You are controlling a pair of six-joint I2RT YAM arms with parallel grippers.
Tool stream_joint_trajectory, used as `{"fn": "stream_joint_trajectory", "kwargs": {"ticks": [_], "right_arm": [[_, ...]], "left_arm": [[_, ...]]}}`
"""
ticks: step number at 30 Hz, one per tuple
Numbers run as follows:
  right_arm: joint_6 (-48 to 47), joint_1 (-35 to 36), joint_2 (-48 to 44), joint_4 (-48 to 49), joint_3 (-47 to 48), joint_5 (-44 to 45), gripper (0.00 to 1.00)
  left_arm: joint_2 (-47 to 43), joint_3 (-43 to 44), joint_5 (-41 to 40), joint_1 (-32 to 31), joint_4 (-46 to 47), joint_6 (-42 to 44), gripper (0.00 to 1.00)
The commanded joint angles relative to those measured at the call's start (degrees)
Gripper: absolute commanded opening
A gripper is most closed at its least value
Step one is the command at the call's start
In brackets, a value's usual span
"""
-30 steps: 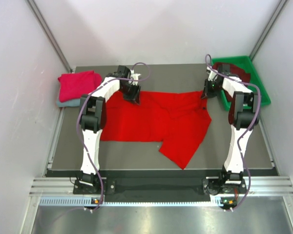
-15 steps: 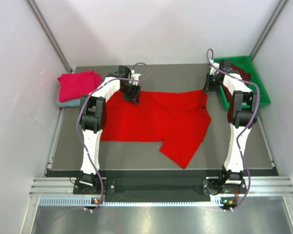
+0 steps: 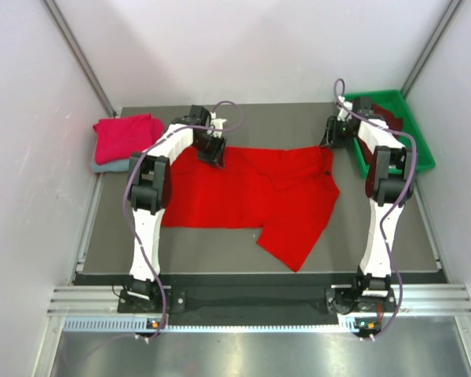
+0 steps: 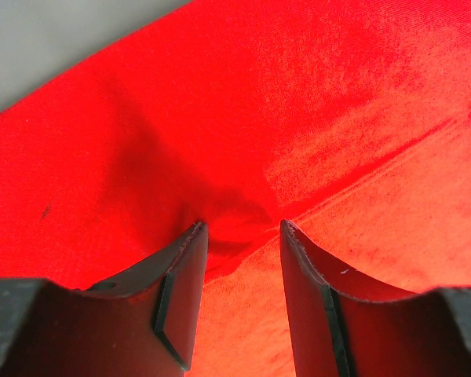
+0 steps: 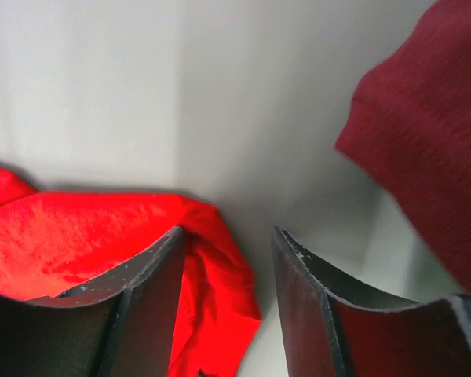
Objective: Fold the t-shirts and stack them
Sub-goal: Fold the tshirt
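The bright red t-shirt [image 3: 251, 192] lies spread on the dark table, one lower part jutting toward the near edge. My left gripper [image 3: 214, 153] stands on its far left part, jaws open, a small pucker of red cloth [image 4: 298, 102] bunched at the fingertips [image 4: 242, 228]. My right gripper [image 3: 334, 140] hovers at the shirt's far right corner, open; that corner [image 5: 78, 228] lies loose by its left finger [image 5: 228, 232]. A crimson-pink t-shirt [image 3: 127, 135] sits folded on a grey-blue one [image 3: 106, 166] at the far left. A dark maroon t-shirt [image 5: 432, 133] lies in the tray.
A green plastic tray [image 3: 412, 129] stands at the far right, just beyond my right gripper. White walls close in the table on three sides. Bare table [image 3: 220, 251] shows between the red shirt and the near edge.
My right gripper has opened and let go of the red shirt's far right corner, after shifting slightly toward the far side. The left arm has not moved.
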Motion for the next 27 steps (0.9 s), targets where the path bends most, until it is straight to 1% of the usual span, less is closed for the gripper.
{"fn": "stream_joint_trajectory", "kwargs": {"ticks": [1, 2, 8, 11, 14, 17, 19, 27], "right_arm": [[2.2, -0.3, -4.2, 0.9, -1.5, -2.8, 0.48], [2.3, -0.3, -5.0, 1.1, -1.8, -2.7, 0.45], [3.4, -0.2, -8.9, 1.8, -2.6, -1.3, 0.37], [3.5, -0.2, -11.1, 2.2, -3.1, -1.1, 0.37], [3.2, -0.2, -12.8, 2.4, -3.3, 0.6, 0.41], [3.0, -0.2, -13.6, 2.3, -3.5, 0.2, 0.40], [3.2, -0.1, -13.6, 1.9, -3.7, -1.2, 0.39], [2.2, 1.3, -11.6, 1.8, -6.4, -1.8, 0.39]], "left_arm": [[3.7, -0.7, -8.0, 1.4, -2.3, 2.4, 0.49], [3.8, -0.5, -8.0, 1.3, -2.4, 2.5, 0.49], [3.9, 0.1, -7.7, 1.3, -2.4, 2.5, 0.49], [4.2, 0.3, -7.0, 1.3, -2.4, 2.1, 0.49], [4.5, 0.9, -6.6, 1.2, -2.3, 1.9, 0.49], [4.8, 1.3, -6.2, 1.1, -2.3, 1.7, 0.49], [4.8, 1.6, -6.2, 1.1, -2.3, 1.8, 0.49], [3.8, 0.7, -5.9, 1.1, -2.3, 1.5, 0.49]]}}
